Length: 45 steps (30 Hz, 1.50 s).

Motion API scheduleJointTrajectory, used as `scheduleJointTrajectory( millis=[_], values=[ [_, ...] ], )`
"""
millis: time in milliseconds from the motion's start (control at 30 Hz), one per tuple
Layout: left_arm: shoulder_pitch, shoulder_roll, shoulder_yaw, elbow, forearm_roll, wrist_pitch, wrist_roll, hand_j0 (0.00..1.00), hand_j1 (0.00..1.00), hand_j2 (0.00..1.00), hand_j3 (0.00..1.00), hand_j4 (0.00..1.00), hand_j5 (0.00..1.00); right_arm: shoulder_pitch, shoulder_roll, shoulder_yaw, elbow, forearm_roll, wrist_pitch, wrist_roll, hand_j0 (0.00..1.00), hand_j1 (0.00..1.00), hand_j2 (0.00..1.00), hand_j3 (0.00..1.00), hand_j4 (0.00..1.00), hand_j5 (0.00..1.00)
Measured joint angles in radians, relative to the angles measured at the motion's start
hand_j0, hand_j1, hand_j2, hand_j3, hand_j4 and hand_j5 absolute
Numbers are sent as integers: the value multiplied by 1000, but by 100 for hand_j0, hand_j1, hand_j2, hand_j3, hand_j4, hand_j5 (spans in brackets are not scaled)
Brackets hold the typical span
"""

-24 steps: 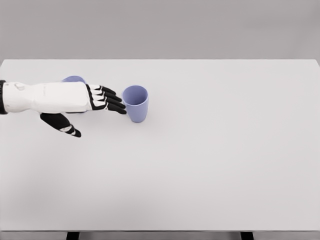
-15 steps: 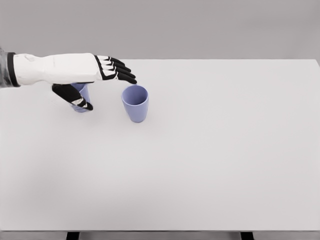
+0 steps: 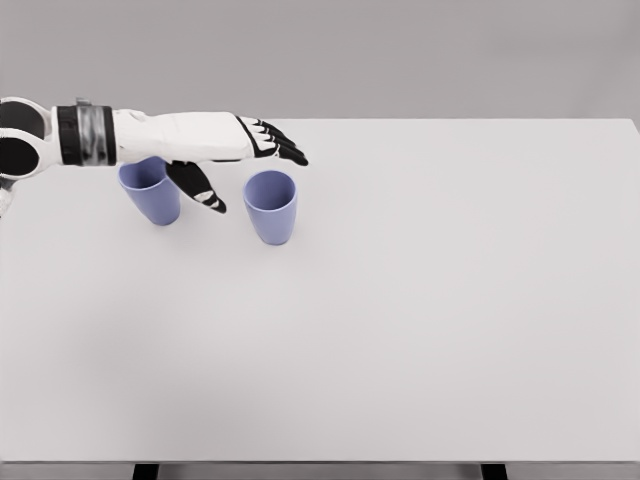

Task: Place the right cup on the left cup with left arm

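Observation:
Two lavender cups stand upright on the white table. The right cup is at centre left. The left cup stands further left, its rim partly hidden by my forearm. My left hand hovers above and just behind the right cup, open, with fingers stretched toward the right and the thumb hanging down between the two cups. It holds nothing. The right arm does not show.
The table's far edge runs just behind the hand. Broad bare tabletop lies to the right and in front of the cups.
The left hand has moved back and right from beside the right cup, now above it. Its forearm now crosses over the left cup. Neither cup has moved.

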Motion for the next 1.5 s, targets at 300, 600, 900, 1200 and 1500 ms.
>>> scheduleJointTrajectory(
  millis=[300,600,900,1200,1500],
  values=[
    [14,-65,-3,81,-43,0,2,100,100,100,100,100,100,0,0,0,0,0,0,0,100,100,100,100,100,100],
    [14,-84,-3,126,-50,0,2,100,100,100,100,100,100,0,0,0,0,0,0,0,100,100,100,100,100,100],
    [17,-132,-3,190,-97,0,3,100,100,100,100,100,100,0,0,0,0,0,0,0,100,100,100,100,100,100],
    [31,-163,-2,220,-111,0,4,100,100,100,100,100,100,0,0,0,0,0,0,0,100,100,100,100,100,100],
    [40,-192,-3,250,-134,0,4,82,82,82,82,82,82,0,0,0,0,0,0,0,100,100,100,100,100,100]
  ],
)
